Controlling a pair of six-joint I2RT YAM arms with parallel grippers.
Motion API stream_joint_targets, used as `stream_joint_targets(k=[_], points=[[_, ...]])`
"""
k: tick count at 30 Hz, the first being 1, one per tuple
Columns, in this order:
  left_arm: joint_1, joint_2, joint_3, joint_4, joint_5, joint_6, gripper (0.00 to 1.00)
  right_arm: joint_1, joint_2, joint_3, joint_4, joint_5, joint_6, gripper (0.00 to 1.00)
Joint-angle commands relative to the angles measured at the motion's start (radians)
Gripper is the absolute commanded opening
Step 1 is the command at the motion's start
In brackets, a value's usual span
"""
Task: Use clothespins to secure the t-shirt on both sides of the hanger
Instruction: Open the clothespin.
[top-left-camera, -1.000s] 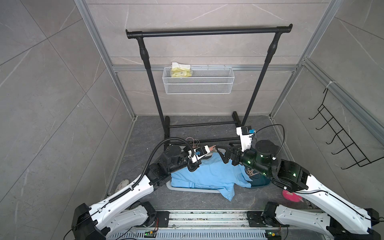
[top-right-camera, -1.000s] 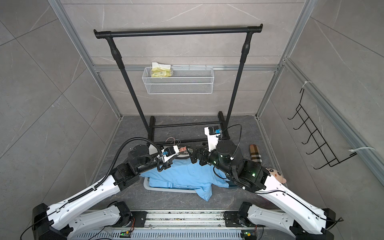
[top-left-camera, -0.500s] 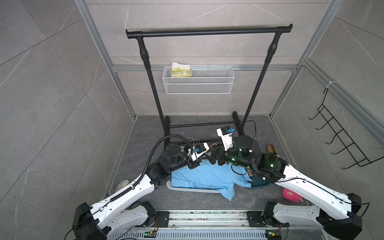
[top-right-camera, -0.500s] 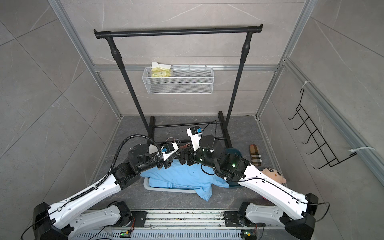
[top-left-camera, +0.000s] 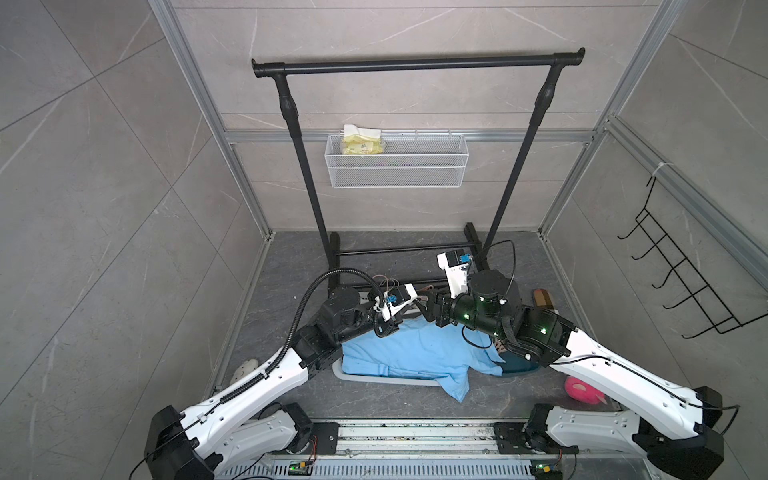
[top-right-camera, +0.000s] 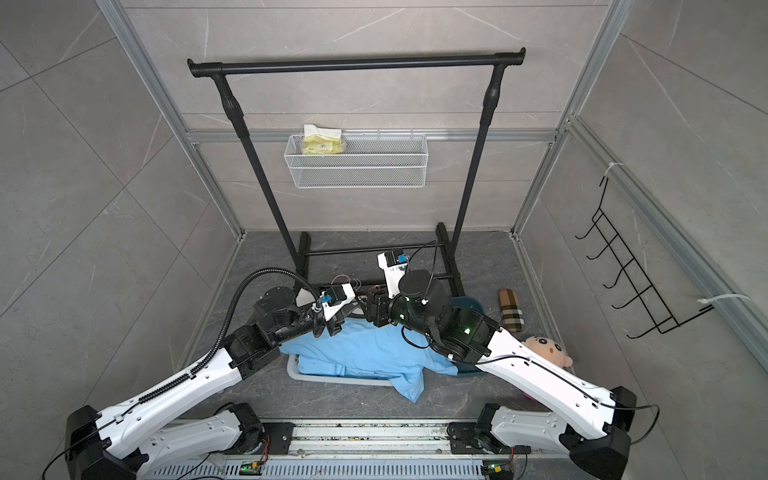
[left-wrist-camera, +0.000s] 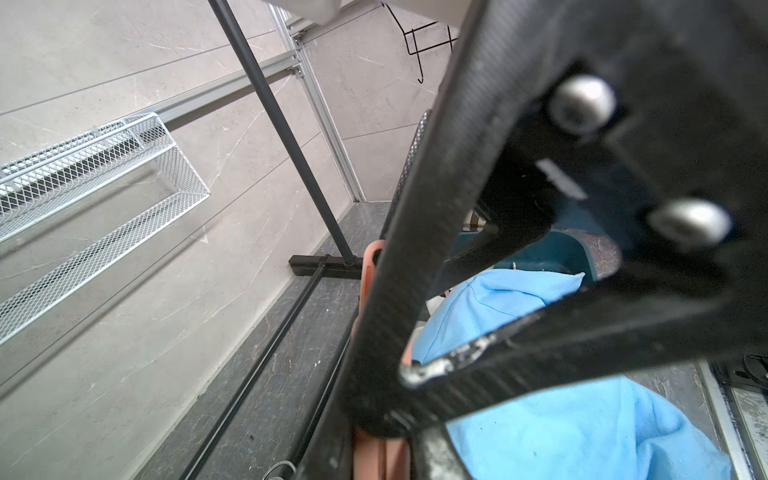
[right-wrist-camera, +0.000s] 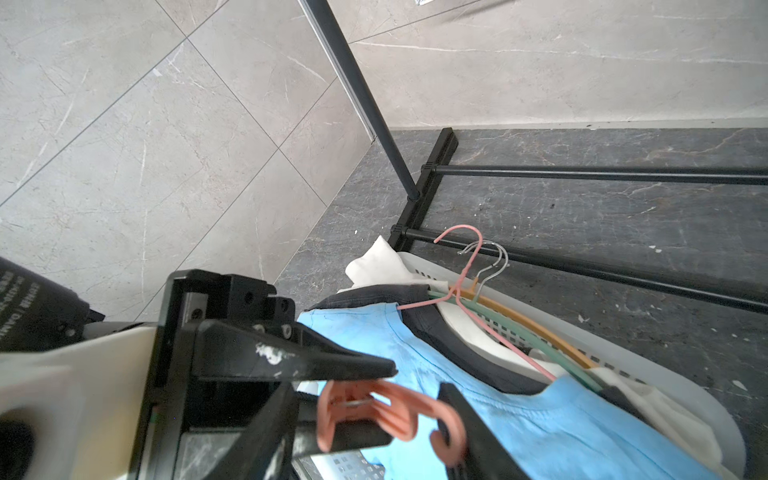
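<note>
Two robot arms meet low over a white laundry basket (top-left-camera: 374, 376) on the grey floor, at the foot of a black clothes rack (top-left-camera: 415, 64). The left gripper (right-wrist-camera: 388, 401) is clenched on a salmon-pink clothespin (right-wrist-camera: 415, 400), with one finger above it and one below. The right gripper (top-left-camera: 424, 306) reaches in from the opposite side and brackets the same pin. Its fingers stand apart, and we cannot tell whether they press on the plastic.

The pin sits between the two grippers, over the collar end of a light blue t-shirt (top-left-camera: 419, 353). From the wrist view we cannot tell whether it touches the cloth. The t-shirt lies spread across the basket, one sleeve spilling over the rim onto the floor.

A pink wire hanger (right-wrist-camera: 469, 266) is threaded into the t-shirt. Its hook sticks out past the collar and one arm disappears under the blue fabric. Green and orange hangers lie beside it among dark and white garments.

In both top views we see a wire shelf (top-left-camera: 395, 166) on the back wall. A plush doll (top-right-camera: 544, 349) lies beside the right arm.
</note>
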Motion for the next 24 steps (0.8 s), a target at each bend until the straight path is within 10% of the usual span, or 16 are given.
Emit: stream_joint_targets(k=[1, 8, 16, 24], points=[[-0.003, -0.004, 0.017, 0.031, 0.058, -0.002, 0.00, 0.006, 0.015, 0.001, 0.051, -0.012, 0.000, 0.53], [-0.003, 0.001, 0.020, 0.021, 0.059, 0.001, 0.03, 0.006, 0.026, 0.014, 0.046, 0.009, -0.005, 0.40], [0.002, -0.018, 0.034, 0.006, -0.029, -0.060, 0.50, 0.005, 0.027, 0.046, -0.055, 0.173, -0.042, 0.23], [0.019, -0.068, 0.048, -0.017, -0.107, -0.138, 0.63, -0.035, 0.043, 0.113, -0.138, 0.331, -0.289, 0.00]])
